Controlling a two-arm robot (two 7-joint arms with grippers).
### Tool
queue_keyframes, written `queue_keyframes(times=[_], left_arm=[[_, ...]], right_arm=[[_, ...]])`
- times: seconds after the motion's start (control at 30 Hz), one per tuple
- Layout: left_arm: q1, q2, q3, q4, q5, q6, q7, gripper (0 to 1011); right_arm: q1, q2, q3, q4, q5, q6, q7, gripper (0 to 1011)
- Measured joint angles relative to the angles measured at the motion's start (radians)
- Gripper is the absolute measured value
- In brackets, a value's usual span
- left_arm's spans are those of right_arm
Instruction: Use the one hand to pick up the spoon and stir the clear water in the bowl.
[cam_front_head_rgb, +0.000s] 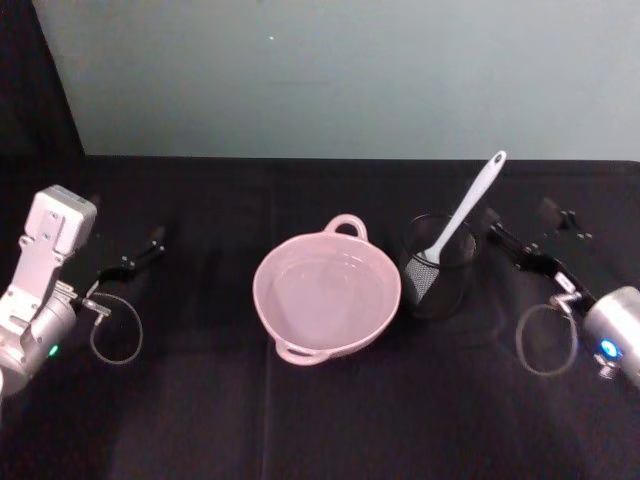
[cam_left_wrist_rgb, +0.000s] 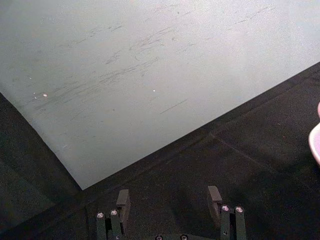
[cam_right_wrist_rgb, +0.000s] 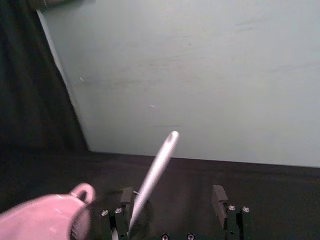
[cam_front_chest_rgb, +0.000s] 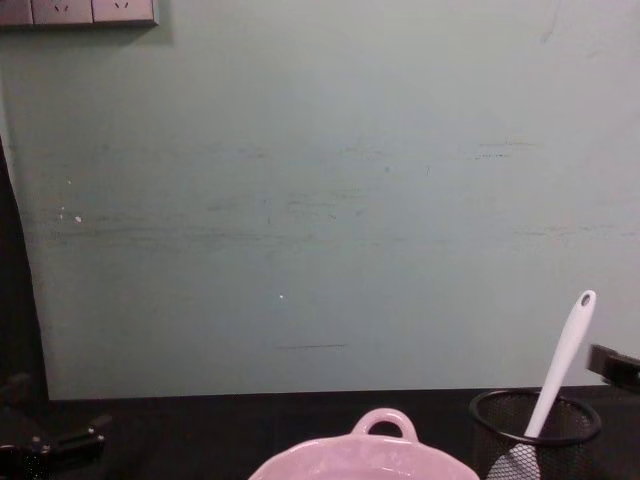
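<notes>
Bowl (cam_front_head_rgb: 346, 226), pink, centre; water (cam_front_head_rgb: 325, 290) within, seemingly, faint sheen. Mesh cup (cam_front_head_rgb: 445, 290), bowl's 3 o'clock. Right gripper (cam_right_wrist_rgb: 172, 196), cup's 3 o'clock, jaws apart; left gripper (cam_left_wrist_rgb: 168, 196), 9 o'clock, idle, jaws apart. Spoon (cam_front_head_rgb: 467, 203), standing in cup. Step: pick-up pending; next, clamp spoon, lift clear.

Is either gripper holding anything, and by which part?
Nothing is held: left gripper and right gripper are open, and the spoon stands in the mesh cup.
</notes>
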Motion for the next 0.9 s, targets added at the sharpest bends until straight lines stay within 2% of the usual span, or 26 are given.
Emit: queue_keyframes(times=[0.07, 0.1, 0.23, 0.33, 0.43, 0.67, 0.9], left_arm=[[0.0, 0.0, 0.0, 0.0, 0.0, 0.0, 0.0, 1011], [0.0, 0.0, 0.0, 0.0, 0.0, 0.0, 0.0, 1011], [0.0, 0.0, 0.0, 0.0, 0.0, 0.0, 0.0, 1011], [0.0, 0.0, 0.0, 0.0, 0.0, 0.0, 0.0, 1011], [0.0, 0.0, 0.0, 0.0, 0.0, 0.0, 0.0, 1011], [0.0, 0.0, 0.0, 0.0, 0.0, 0.0, 0.0, 1011], [0.0, 0.0, 0.0, 0.0, 0.0, 0.0, 0.0, 1011]], right_arm=[[0.029, -0.039, 0.007, 0.033, 0.06, 0.024, 0.05, 1003], [0.029, -0.039, 0.007, 0.033, 0.06, 0.024, 0.05, 1003], [0.077, -0.092, 0.02, 0.094, 0.127, 0.063, 0.1, 1003], [0.099, -0.113, 0.026, 0.122, 0.154, 0.081, 0.121, 1002], [0.132, -0.147, 0.043, 0.17, 0.2, 0.111, 0.153, 1002], [0.168, -0.181, 0.062, 0.221, 0.275, 0.142, 0.198, 1002], [0.177, -0.187, 0.059, 0.239, 0.298, 0.142, 0.204, 883]])
